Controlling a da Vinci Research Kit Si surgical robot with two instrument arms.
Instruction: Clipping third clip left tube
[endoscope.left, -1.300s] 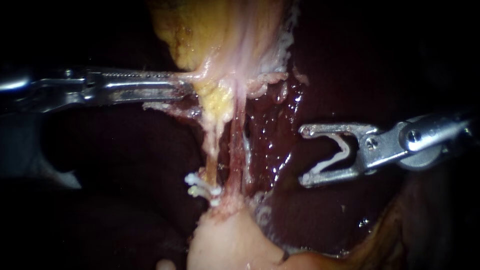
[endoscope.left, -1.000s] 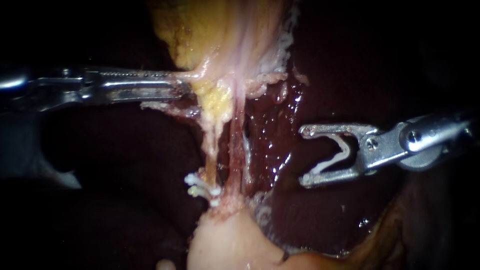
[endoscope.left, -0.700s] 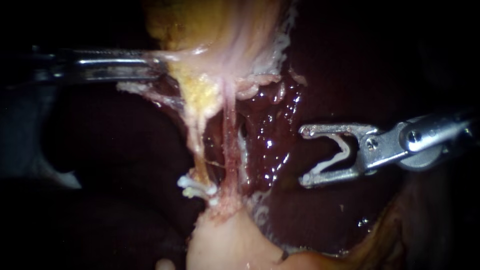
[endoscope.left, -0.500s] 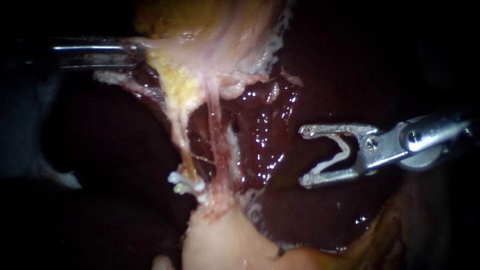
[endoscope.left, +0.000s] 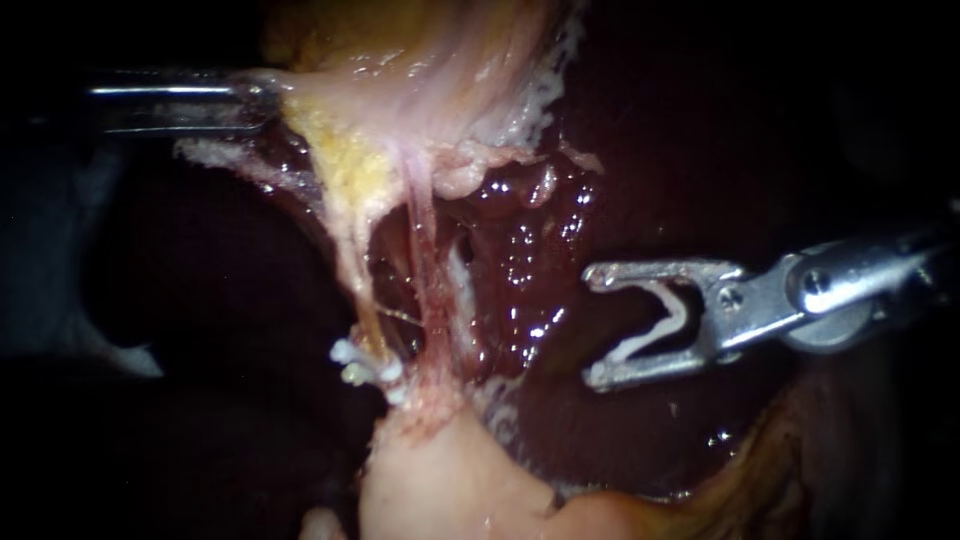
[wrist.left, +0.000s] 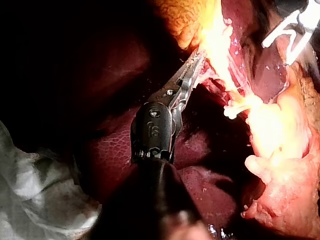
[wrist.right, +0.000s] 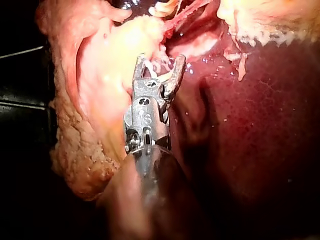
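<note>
My left instrument (endoscope.left: 262, 95) comes in from the left, its jaws shut on the pale yellow gallbladder tissue (endoscope.left: 420, 60) and holding it stretched. Two thin tubes run down from that tissue. The left tube (endoscope.left: 358, 280) carries white clips (endoscope.left: 362, 366) at its lower end, and the reddish right tube (endoscope.left: 425, 285) lies beside it. My right instrument (endoscope.left: 592, 326) stands right of both tubes, apart from them, its jaws wide with a white clip (endoscope.left: 662, 325) seated between them. The left wrist view shows the left instrument (wrist.left: 192, 67) gripping tissue. The right wrist view shows the right instrument (wrist.right: 159, 62) carrying its clip (wrist.right: 162, 76).
Wet dark red liver (endoscope.left: 525, 260) lies behind the tubes and under my right instrument. A pale lump of tissue (endoscope.left: 440, 485) sits below the clips. White gauze (wrist.left: 35, 200) lies beside the left instrument's shaft.
My left instrument has drawn the gallbladder tissue left and upward, slanting both tubes and carrying the clips leftward. My right instrument has moved slightly left and down with its clip.
</note>
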